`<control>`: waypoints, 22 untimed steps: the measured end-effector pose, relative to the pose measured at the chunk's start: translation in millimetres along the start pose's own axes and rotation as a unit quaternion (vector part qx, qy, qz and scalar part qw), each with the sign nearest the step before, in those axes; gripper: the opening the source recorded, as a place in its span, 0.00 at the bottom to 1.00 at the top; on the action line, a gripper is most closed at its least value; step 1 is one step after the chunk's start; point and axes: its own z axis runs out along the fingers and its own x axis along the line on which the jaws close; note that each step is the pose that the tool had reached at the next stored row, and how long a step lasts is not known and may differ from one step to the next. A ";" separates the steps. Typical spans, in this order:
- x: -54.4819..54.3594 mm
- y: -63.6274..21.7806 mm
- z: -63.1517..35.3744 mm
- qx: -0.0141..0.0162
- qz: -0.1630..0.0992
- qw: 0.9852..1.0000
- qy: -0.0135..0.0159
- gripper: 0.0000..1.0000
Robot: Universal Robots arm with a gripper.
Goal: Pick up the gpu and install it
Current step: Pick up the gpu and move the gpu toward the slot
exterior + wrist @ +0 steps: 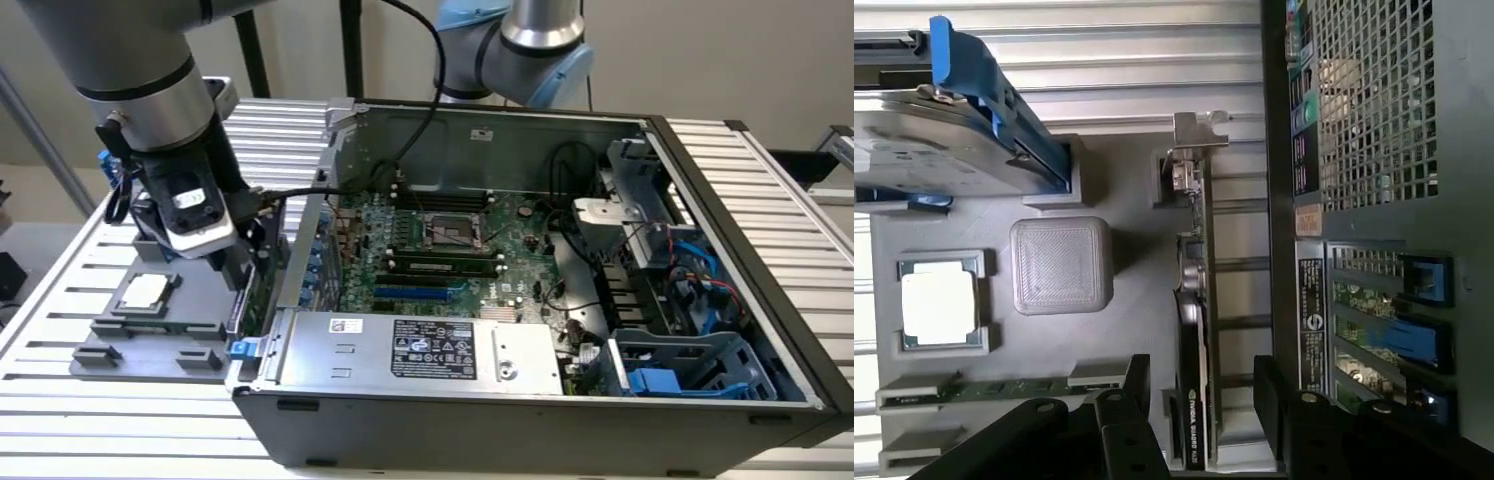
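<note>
Grey moulded plastic is what the gpu [1192, 330] rests in. A parts tray [1124, 190] holds the card on its long edge in a narrow groove. I read that as deliberate, since an upright card offers both flat faces to a pinch from above.

My end effector [1204, 388] hangs over it with the jaws wide, one finger [1137, 385] to each side of the card. A gap shows on both sides, so nothing is gripped. The card's metal bracket [1199, 135] sits at the end far from the fingers. That puts the fingers over the black-faced board and not the thin sheet metal, a sensible place to take hold, in my judgement.

On the side of the end effector away from the computer case [1374, 110], the same tray carries a silver hard drive [944, 150] in a blue frame, a square CPU chip [939, 305] and a memory stick [994, 390]. Each lies in its own recess, well apart from the fingers.

The case lies open just beside the tray on the slatted counter [54, 310], its motherboard [454, 235] facing up, which keeps parts and sockets close together. The blue expansion slot [420, 293] looks unoccupied to me. I judge the pick lined up but not made, and the install not begun.
</note>
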 end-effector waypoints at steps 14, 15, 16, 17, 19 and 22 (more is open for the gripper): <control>2.0 0.2 25.4 0.000 0.000 1.000 0.000 1.00; 2.3 0.5 27.3 0.000 0.000 1.000 0.000 1.00; 2.7 0.9 29.0 0.000 0.000 1.000 0.000 1.00; 3.1 1.5 30.0 0.000 0.000 1.000 0.000 1.00; 3.8 3.0 30.8 0.000 0.000 1.000 0.000 1.00; 4.5 5.2 31.3 0.000 0.000 1.000 0.000 1.00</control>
